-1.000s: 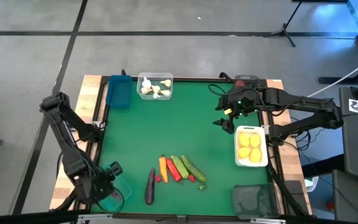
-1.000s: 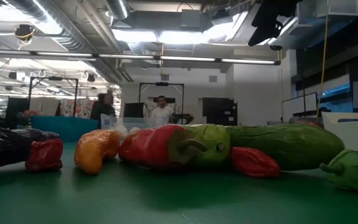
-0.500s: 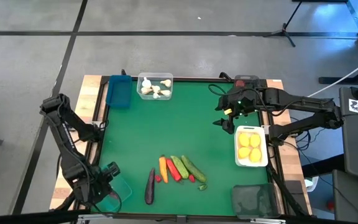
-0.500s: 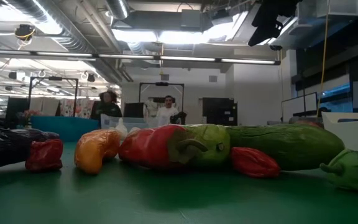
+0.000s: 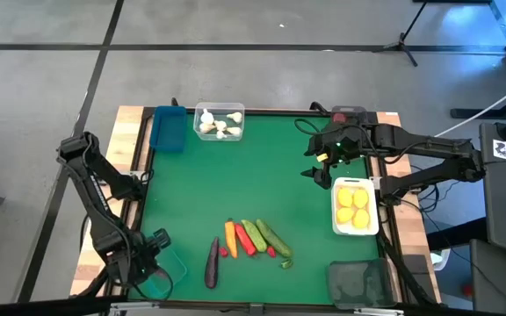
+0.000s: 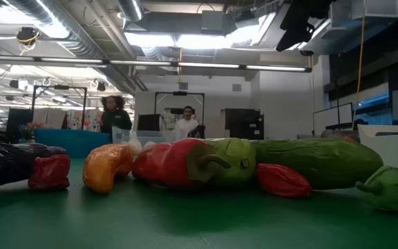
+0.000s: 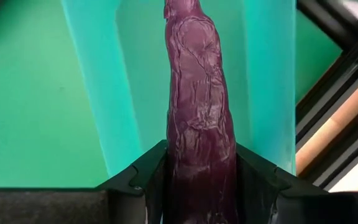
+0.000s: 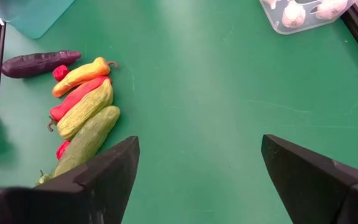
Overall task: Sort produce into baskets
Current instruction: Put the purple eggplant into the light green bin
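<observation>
At the near left corner of the green-topped surface point(image 5: 262, 175), the left tool point(image 5: 152, 263) is seen poised over a shallow teal plastic tray point(image 5: 167, 268), its fingers point(image 7: 143, 180) clamped on a long wrinkled purple toy eggplant point(image 7: 197, 118) that is held lengthwise above the tray's floor. At the far left edge a blue rectangular plastic tray point(image 5: 167, 128) is set, and just to its right a clear plastic tray point(image 5: 219, 121) holding white toy garlic bulbs point(image 5: 211, 125). Near the front middle, a row of loose produce is laid out: a second dark purple toy eggplant point(image 5: 212, 262), a tiny red berry point(image 5: 223, 252), an orange-yellow toy pepper point(image 5: 230, 235), a red toy pepper point(image 5: 243, 239), a light green toy cucumber point(image 5: 255, 235) and a darker green toy cucumber point(image 5: 274, 239), lying side by side and touching or nearly so. To the right, the right tool point(image 5: 321, 167) is held above the surface's far right part with its jaws spread wide and nothing between them. Just near of it, at the right edge, a white plastic tray point(image 5: 356, 207) is filled with yellow toy lemons point(image 5: 353, 209). At the near right corner a dark smoky translucent tray point(image 5: 358, 283) is placed.
</observation>
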### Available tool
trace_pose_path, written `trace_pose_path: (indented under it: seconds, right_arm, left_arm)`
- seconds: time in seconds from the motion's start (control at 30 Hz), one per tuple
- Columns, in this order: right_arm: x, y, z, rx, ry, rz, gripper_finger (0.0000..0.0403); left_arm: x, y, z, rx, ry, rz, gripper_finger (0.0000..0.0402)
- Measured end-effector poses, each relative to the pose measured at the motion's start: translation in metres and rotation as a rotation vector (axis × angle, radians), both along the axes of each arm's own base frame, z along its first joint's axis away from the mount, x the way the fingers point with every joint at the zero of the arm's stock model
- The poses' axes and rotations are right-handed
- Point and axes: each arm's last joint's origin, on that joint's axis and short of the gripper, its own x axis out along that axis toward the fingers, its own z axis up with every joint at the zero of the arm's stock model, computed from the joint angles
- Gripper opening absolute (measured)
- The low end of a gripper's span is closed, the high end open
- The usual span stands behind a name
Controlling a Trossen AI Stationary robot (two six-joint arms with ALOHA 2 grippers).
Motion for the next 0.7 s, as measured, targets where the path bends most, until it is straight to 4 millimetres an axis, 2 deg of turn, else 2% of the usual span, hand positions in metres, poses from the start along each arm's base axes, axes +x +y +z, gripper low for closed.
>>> trace_pose_path:
  seconds: [0.2,0.4,0.7]
  right_arm:
    - [0.0,0.0,0.0,-0.001,0.0,0.0,0.0335]
    - [0.0,0.0,0.0,-0.001,0.0,0.0,0.0335]
    - [0.0,0.0,0.0,-0.001,0.001,0.0,0.0335]
  left_arm:
    - [0.002,-0.004,0.0,-0.043,-0.03,-0.047,0.0145]
    - [0.004,-0.007,-0.008,-0.102,-0.051,-0.059,0.0145]
    - [0.006,-0.01,-0.019,-0.152,-0.067,0.024,0.0145]
